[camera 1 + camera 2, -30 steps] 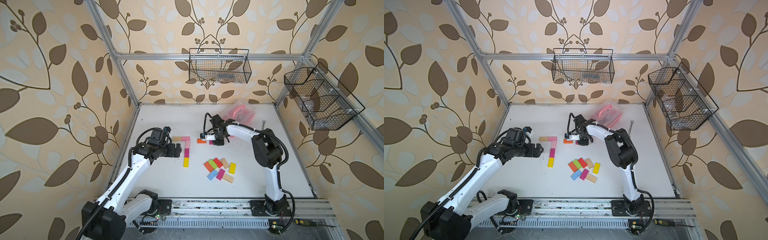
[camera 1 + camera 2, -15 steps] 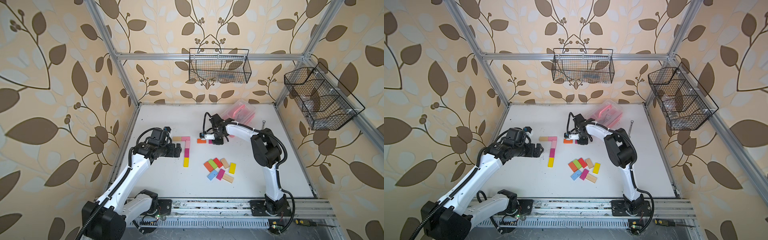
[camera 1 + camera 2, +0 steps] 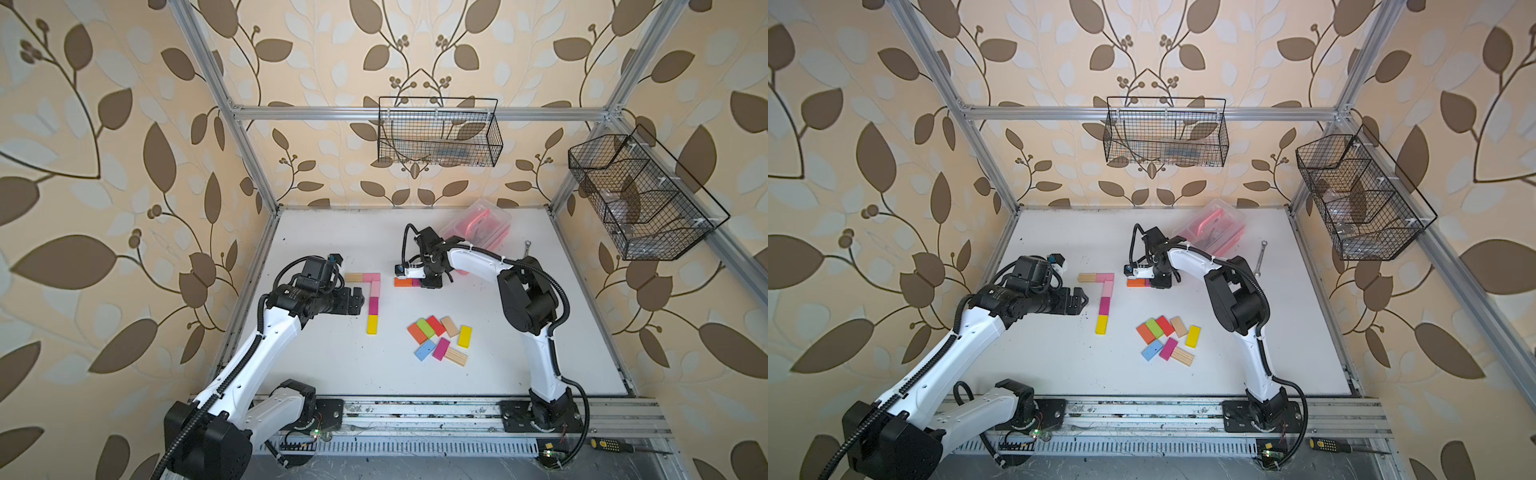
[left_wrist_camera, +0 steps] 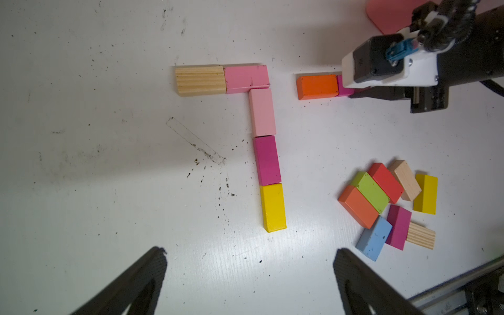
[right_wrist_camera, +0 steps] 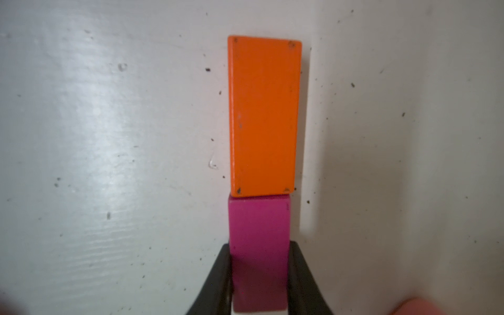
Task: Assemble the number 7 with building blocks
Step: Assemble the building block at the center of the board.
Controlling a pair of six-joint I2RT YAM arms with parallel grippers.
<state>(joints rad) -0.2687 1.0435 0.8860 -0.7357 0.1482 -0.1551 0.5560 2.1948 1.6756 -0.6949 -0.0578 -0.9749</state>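
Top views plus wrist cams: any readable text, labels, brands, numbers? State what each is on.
"7": not printed, just the shape laid from five blocks on the table.
White marking on the left arm's black joint: too small to read.
Faint mark on the black camera housing in the left wrist view: too blurred to read.
Loose blocks, pink box: no print visible.
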